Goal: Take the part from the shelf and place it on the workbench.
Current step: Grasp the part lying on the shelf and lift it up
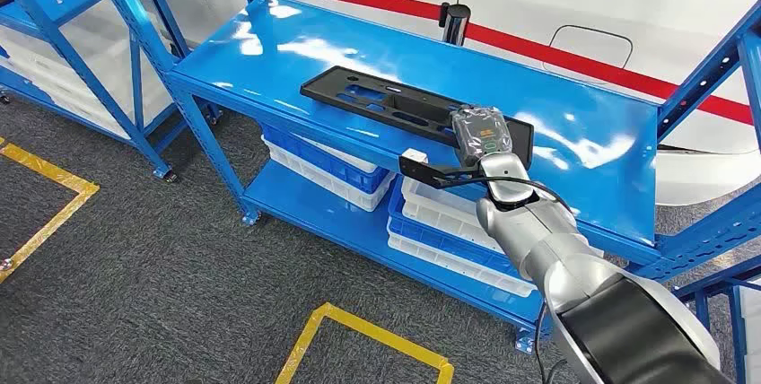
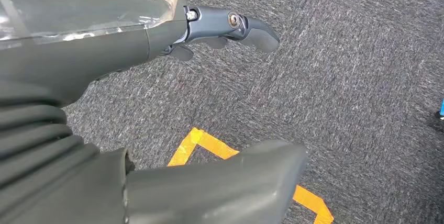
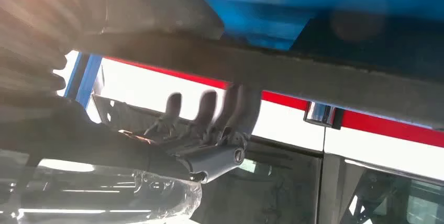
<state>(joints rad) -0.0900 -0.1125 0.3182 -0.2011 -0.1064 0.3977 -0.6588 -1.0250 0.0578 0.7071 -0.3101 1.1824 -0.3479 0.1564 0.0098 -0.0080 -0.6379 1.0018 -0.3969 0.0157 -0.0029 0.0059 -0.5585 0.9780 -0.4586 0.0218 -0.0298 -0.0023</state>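
**Right hand on the black part at the shelf's front edge**

A long, flat black part (image 1: pixel 408 104) with cut-out slots lies on the top surface of a glossy blue metal shelf (image 1: pixel 269 43). It runs lengthwise along the shelf, about parallel to the front edge. The robot's right arm reaches up from the lower right of the head view, and its right hand (image 1: pixel 482 133) — wrapped in a clear plastic cover — rests on the near end of the part.

In the right wrist view, the dark fingers (image 3: pixel 238 111) curl up and over the edge of the part (image 3: pixel 324 77), which crosses the frame as a dark, blurred bar. The thumb lies on the other side of that bar, so the part sits between thumb and fingers. The hand closes around it, though how firm the grip is cannot be told.

The left hand (image 2: pixel 157 103) hangs over grey carpet (image 2: pixel 340 77) marked with yellow tape (image 2: pixel 209 145). Its thumb and one dark finger (image 2: pixel 235 28) stand apart, holding nothing.

Below the top surface, white and blue bins (image 1: pixel 332 169) sit stacked on the lower level. Behind the shelf stands a white vehicle with a red stripe (image 1: pixel 538 48).
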